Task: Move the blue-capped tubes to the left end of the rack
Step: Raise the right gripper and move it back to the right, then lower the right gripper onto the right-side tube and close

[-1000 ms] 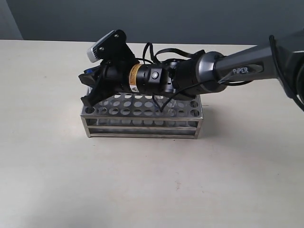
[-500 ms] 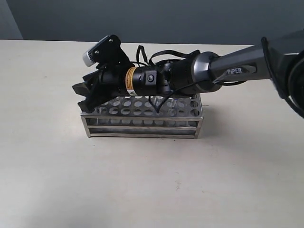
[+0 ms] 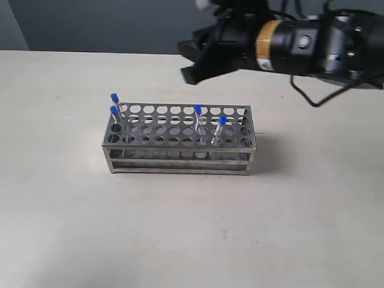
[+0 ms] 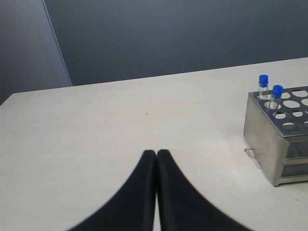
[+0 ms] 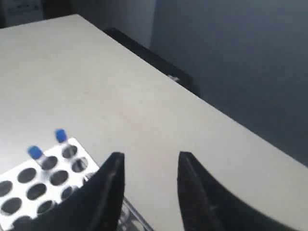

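Note:
The steel rack (image 3: 180, 153) stands mid-table. Two blue-capped tubes (image 3: 114, 98) (image 3: 114, 110) stand in holes at its left end; they also show in the left wrist view, blue caps (image 4: 263, 79) (image 4: 277, 90) by the rack's end (image 4: 269, 139). Two more tubes (image 3: 197, 110) (image 3: 222, 121) stand right of the middle. My right gripper (image 3: 187, 60) hangs high behind the rack, open and empty; in its own view the right gripper (image 5: 150, 159) is above the rack's corner (image 5: 48, 178). My left gripper (image 4: 157, 153) is shut, empty, over bare table to the rack's left.
The beige table (image 3: 192, 228) spreads around the rack on all sides. A dark wall (image 3: 108, 24) runs along the far edge. The right arm's black body and cables (image 3: 312, 42) hang over the back right of the table.
The right gripper has let go at the rack's left end, lifted and pulled back up and right. Two tubes now stand uncovered at the left end.

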`<action>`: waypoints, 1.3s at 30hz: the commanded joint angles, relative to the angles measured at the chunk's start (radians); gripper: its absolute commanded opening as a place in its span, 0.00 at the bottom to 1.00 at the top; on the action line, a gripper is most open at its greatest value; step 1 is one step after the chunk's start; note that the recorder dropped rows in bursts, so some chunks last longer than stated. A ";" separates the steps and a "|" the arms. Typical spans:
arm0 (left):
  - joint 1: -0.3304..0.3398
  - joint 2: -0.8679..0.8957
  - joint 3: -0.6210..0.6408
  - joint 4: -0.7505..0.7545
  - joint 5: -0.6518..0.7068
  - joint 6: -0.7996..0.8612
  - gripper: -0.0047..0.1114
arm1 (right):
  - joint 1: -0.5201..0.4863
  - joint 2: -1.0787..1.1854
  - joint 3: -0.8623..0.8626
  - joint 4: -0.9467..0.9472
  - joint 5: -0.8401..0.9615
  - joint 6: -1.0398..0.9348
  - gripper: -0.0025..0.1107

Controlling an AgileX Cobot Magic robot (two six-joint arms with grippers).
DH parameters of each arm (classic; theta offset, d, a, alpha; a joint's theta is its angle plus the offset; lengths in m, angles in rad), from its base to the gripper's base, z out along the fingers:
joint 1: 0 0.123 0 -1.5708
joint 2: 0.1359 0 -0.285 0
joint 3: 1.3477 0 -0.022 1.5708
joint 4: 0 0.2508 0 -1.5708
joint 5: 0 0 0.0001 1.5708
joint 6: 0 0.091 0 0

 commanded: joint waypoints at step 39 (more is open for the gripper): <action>-0.004 -0.005 -0.003 -0.001 -0.005 0.000 0.05 | -0.147 0.016 0.390 0.400 -0.380 -0.391 0.34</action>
